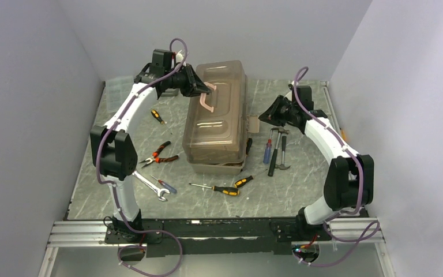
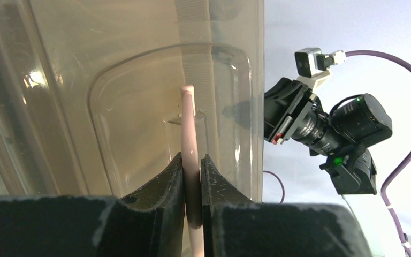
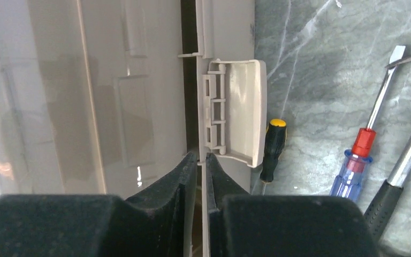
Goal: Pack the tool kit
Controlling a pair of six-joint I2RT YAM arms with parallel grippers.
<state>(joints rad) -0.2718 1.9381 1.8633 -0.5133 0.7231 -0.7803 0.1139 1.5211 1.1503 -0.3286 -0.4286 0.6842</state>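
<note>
a: nearest the arm bases?
b: on the marbled table (image 1: 300,193), a wrench (image 1: 150,186) at the left, lying flat. to its right a long black-and-yellow screwdriver (image 1: 219,189) and a stubby one (image 1: 243,181), close together, both clear of the box.

a: a step further?
b: red-handled pliers (image 1: 158,154), left of the toolbox (image 1: 216,164) and apart from it. toolbox itself mid-table, long side running away from the bases, smoky lid (image 1: 219,124) over the taupe base. fully shut or not, cannot tell.

a: right of it?
b: a blue-handled screwdriver (image 1: 267,151) with a red collar, then two hammers (image 1: 278,153) side by side, all loose on the table. one more black-and-yellow screwdriver (image 3: 273,152) just beside the box wall, next to the latch (image 3: 235,118), flipped outward.

a: right gripper?
b: right gripper (image 3: 202,171) at that same side, close by the latch. fingers nearly together but empty, short of the thin taupe rim of the toolbox, a narrow gap showing between them.

a: left gripper?
b: left gripper (image 2: 193,179) further back, over the lid. fingers clamped on the pink handle (image 2: 188,128), standing up off the lid, squeezed edge-on between the pads.

a: farthest back?
b: a small orange-and-black screwdriver (image 1: 158,116) left of the box, and a clear organiser (image 1: 114,92) at the far left corner, well apart from the rest.
</note>
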